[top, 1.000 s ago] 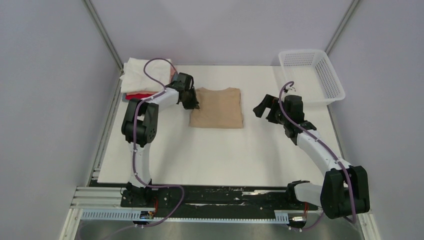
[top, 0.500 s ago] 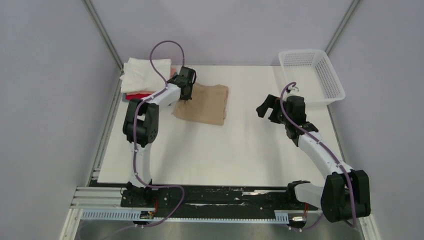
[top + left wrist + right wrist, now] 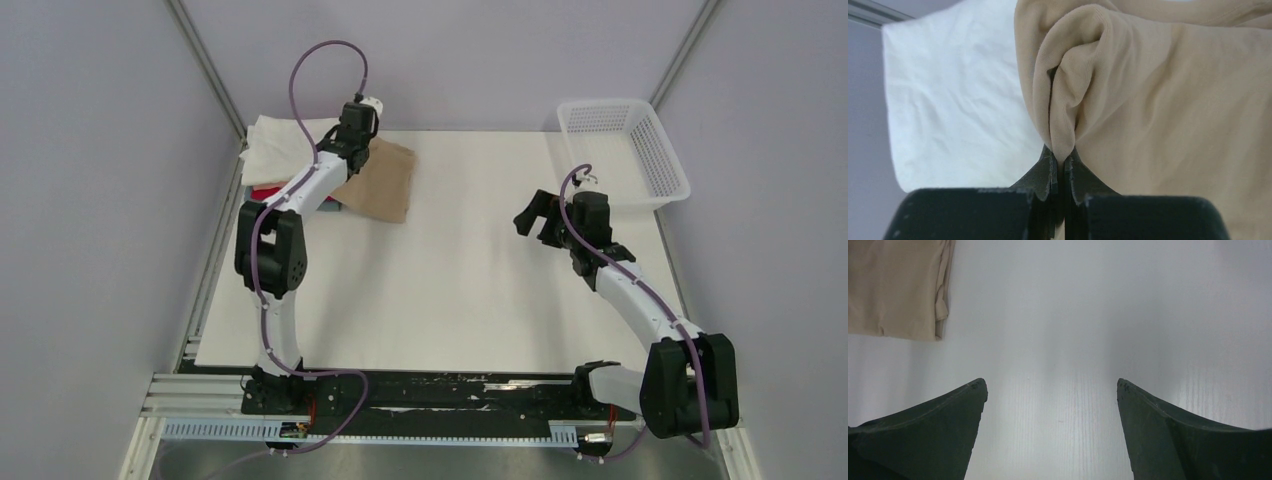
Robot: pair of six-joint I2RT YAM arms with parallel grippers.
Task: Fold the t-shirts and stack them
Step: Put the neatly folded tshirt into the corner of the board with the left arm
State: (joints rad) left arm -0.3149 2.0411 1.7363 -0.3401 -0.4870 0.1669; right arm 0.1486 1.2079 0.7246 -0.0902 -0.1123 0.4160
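The folded tan t-shirt (image 3: 385, 178) hangs tilted from my left gripper (image 3: 352, 140) at the table's far left, its lower edge trailing onto the table. In the left wrist view the jaws are shut on a pinched fold of the tan t-shirt (image 3: 1158, 90), with my left gripper (image 3: 1061, 159) over the white t-shirt (image 3: 948, 100). The stack of folded shirts (image 3: 278, 160) has the white one on top and red below. My right gripper (image 3: 530, 213) is open and empty above bare table; it shows in the right wrist view (image 3: 1052, 386), with the tan t-shirt's corner (image 3: 898, 287) at the upper left.
A white plastic mesh basket (image 3: 622, 150) stands at the far right corner. The white table top (image 3: 450, 290) ends at a metal rail on the left, close to the stack. Purple cables loop above both arms.
My left gripper has lifted the tan t-shirt and carried it left and back, from the table's middle toward the stack. My right arm has barely moved.
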